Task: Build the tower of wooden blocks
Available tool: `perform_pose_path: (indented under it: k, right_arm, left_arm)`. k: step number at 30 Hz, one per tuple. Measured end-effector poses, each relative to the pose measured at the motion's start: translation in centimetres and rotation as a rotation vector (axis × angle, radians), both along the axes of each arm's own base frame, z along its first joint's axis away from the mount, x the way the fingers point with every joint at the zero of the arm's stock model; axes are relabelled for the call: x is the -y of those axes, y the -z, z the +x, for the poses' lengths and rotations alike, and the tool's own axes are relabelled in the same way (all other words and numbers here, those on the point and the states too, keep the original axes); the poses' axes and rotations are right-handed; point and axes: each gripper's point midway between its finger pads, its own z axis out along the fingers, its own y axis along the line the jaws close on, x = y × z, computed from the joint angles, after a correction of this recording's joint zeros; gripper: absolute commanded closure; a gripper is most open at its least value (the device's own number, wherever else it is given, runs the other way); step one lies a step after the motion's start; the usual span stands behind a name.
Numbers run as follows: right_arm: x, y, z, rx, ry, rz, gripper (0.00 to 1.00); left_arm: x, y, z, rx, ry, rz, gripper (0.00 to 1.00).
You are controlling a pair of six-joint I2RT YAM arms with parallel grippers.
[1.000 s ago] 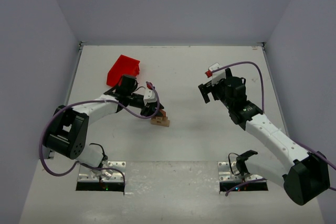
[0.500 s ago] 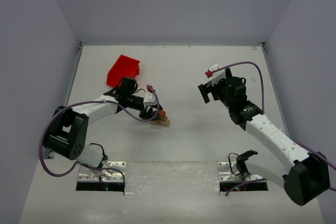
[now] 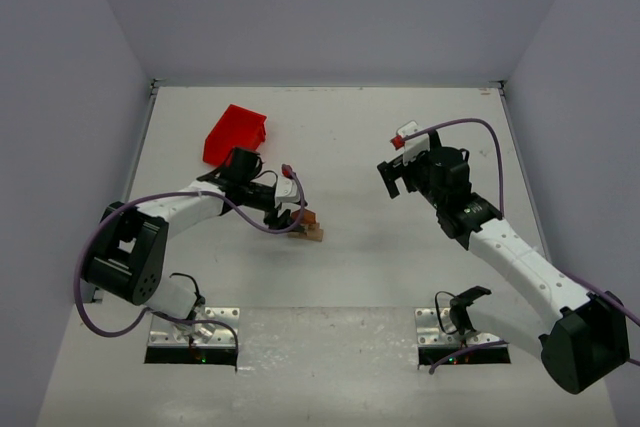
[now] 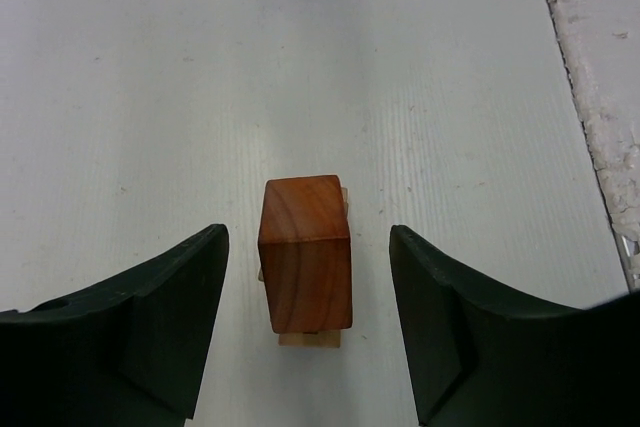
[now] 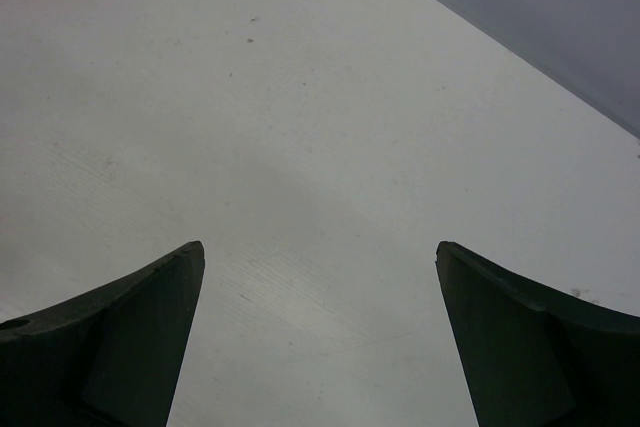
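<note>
The wood block tower (image 3: 310, 227) stands mid-table: a reddish-brown wedge (image 4: 305, 252) sits on top of pale tan blocks (image 4: 308, 339), which mostly hide under it. My left gripper (image 4: 308, 237) is open, its jaws on either side of the wedge with gaps on both sides, not touching it. In the top view the left gripper (image 3: 292, 215) sits just left of the tower. My right gripper (image 3: 392, 175) is open and empty over bare table at the right; its wrist view shows its gripper (image 5: 320, 252) with only table surface between the jaws.
A red plastic bin (image 3: 236, 133) lies at the back left, behind the left arm. A rough white strip (image 4: 600, 87) runs along the right side of the left wrist view. Grey walls enclose the table on three sides.
The left gripper has opened its jaws wider, staying at the tower, and the wedge stays on top. The right arm has not moved.
</note>
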Motion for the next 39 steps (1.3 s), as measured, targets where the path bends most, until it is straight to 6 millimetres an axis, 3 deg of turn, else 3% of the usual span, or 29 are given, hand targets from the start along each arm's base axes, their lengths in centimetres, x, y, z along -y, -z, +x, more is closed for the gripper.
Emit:
perform_pose_path:
  k: [8, 39]
  right_arm:
    - [0.0, 0.0, 0.0, -0.001, -0.001, 0.0, 0.01]
    - [-0.2, 0.4, -0.3, -0.021, -0.018, -0.001, 0.01]
  left_arm:
    - [-0.6, -0.6, 1.1, 0.04, -0.011, 0.02, 0.35]
    - [-2.9, -0.2, 2.3, 0.083, -0.063, 0.102, 0.35]
